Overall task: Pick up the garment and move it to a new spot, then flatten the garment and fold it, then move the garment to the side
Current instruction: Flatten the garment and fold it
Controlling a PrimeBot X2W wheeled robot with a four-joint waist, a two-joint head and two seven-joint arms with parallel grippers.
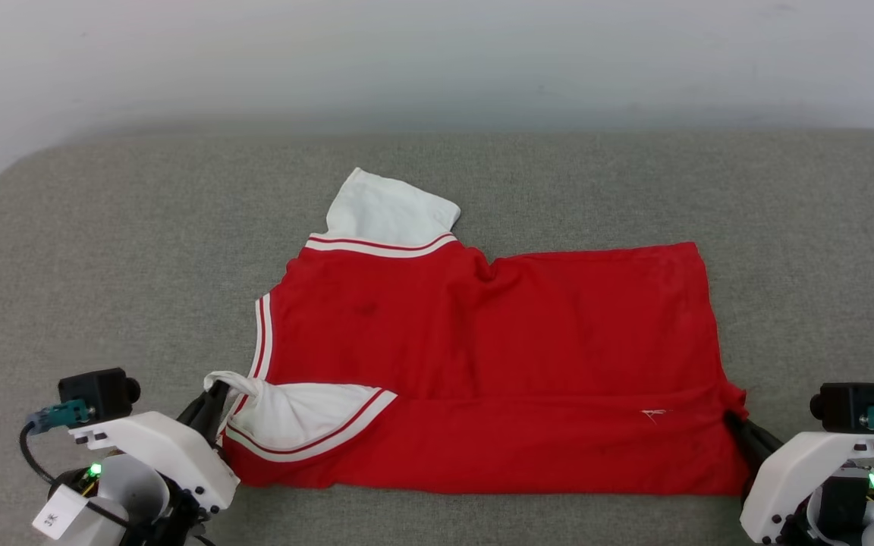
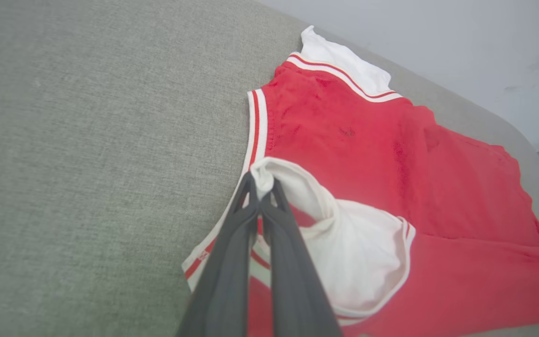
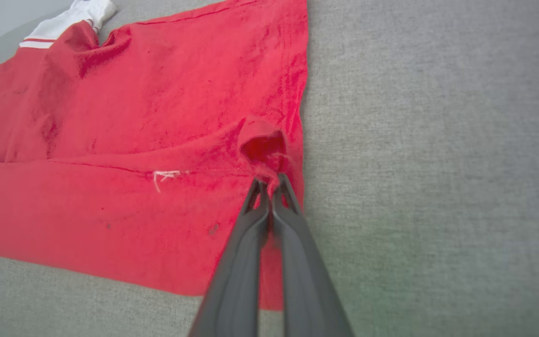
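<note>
While the garment (image 1: 498, 356) lies plain-side up, near edge folded over: left gripper (image 2: 261, 188) pinches white sleeve (image 2: 358, 252), right gripper (image 3: 269, 185) pinches hem corner (image 3: 264, 147), apparently to carry the fold

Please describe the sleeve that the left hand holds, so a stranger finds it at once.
On the grey fabric cushion lies a red jersey shirt with white short sleeves. Its near sleeve is folded onto the red cloth at the robot's left. Unlike the far sleeve, flat on the cushion, it is pinched by the left hand.
</note>
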